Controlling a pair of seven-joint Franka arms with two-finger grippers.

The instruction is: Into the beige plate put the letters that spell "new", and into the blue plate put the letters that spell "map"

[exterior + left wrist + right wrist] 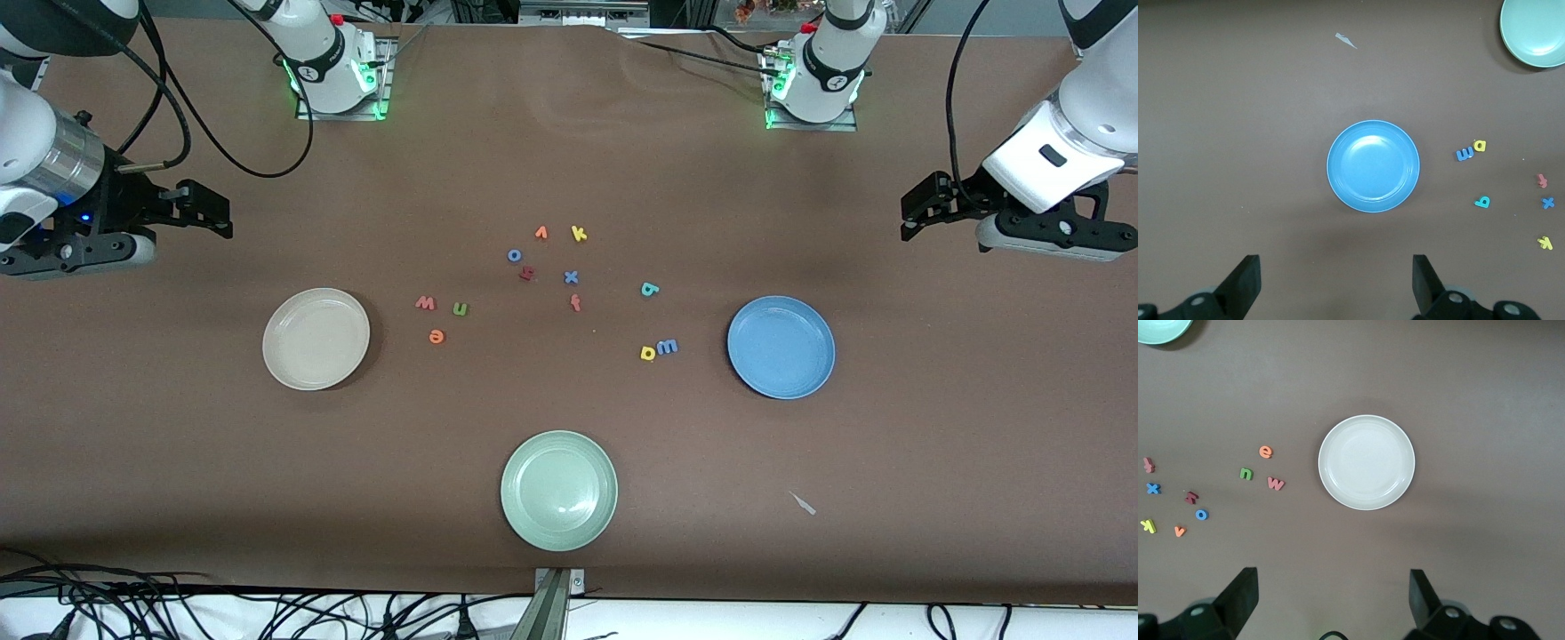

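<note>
Front: green plate [558, 490] nearest camera; n, e, w [460, 308] just beside beige plate [316, 339] toward right arm's end; m, a, p [666, 347] beside blue plate [781, 347].
Left wrist: left gripper [1331, 283] jaws released, empty, over bare surface [1238, 133] near blue plate; m-a-p cluster nearer this arm.
Right wrist: right gripper [1331, 600] jaws released, empty, near beige plate; n-e-w nearer this arm.

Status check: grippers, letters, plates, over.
Left gripper and right gripper open, waiting at table ends. Beige plate, blue plate empty. Letters unsorted. Nothing blocking.
</note>
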